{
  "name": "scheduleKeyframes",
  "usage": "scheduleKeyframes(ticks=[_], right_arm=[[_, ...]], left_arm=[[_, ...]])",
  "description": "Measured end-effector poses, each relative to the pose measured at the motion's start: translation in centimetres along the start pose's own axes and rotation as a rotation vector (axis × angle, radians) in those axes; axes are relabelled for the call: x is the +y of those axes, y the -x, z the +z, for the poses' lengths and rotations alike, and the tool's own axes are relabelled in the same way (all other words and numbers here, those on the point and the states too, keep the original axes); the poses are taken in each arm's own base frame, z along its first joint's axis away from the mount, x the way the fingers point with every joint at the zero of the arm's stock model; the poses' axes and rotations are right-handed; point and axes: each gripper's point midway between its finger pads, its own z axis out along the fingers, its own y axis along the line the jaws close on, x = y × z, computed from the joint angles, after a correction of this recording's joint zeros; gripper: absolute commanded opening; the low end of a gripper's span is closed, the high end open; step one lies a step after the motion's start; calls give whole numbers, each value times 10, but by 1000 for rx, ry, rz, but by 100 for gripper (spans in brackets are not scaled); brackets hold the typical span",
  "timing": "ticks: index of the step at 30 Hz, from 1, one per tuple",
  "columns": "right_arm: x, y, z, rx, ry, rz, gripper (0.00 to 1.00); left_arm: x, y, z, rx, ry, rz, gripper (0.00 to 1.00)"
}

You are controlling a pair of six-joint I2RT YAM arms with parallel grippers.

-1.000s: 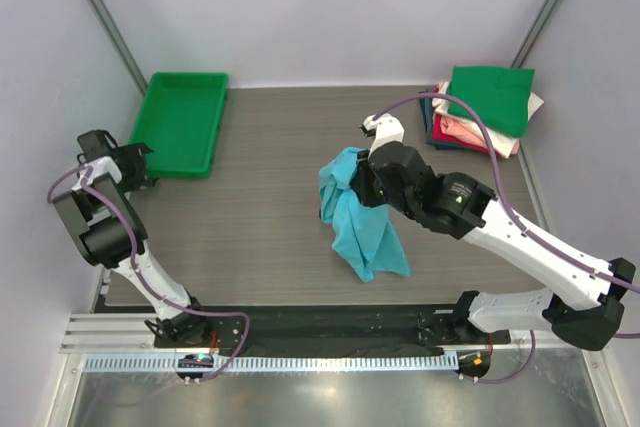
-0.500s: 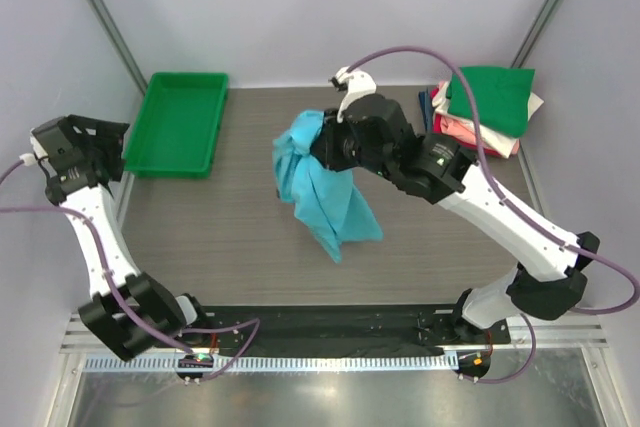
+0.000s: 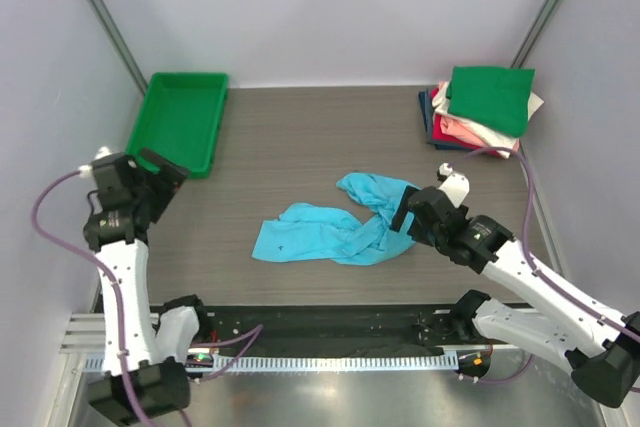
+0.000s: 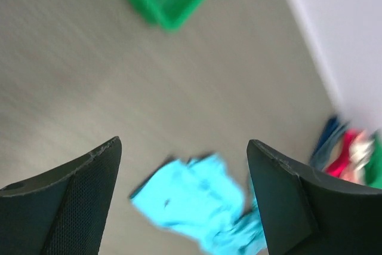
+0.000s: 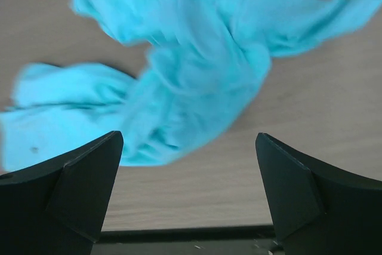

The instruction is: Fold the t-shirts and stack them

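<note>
We count one turquoise t-shirt (image 3: 335,227), lying crumpled and unfolded at the middle of the table (image 3: 300,137). One stack of folded t-shirts (image 3: 480,112) sits in the far right corner, green on top with cream, pink, red and navy edges beneath. One green tray (image 3: 180,122) sits far left.

There are two arms. The left arm (image 3: 120,277) stands raised at the left edge, its left gripper (image 4: 182,147) by the tray's near corner, jaws spread wide and empty. The right arm (image 3: 540,277) reaches low from near right, its right gripper (image 5: 188,138) over the shirt's right end, jaws wide apart and holding nothing.
</note>
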Motion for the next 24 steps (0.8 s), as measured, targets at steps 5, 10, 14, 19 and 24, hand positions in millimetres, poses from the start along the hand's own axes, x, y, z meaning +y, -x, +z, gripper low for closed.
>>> scheduleKeyframes(ticks=[5,10,14,19,24], right_arm=[[-23,-23,4,52,-53,-14,100],[8,11,1,-2,-15,-43,100],[27,19,19,-3,-16,-119,100],[32,23,50,42,-39,-176,100],[19,31,86,95,-72,-152,100]], left_arm=[[4,-102,22,302,68,254,81],[36,-192,27,535,159,435,76],[63,-219,28,594,247,467,73],[76,-236,38,626,304,471,70],[77,-257,43,660,308,490,66]])
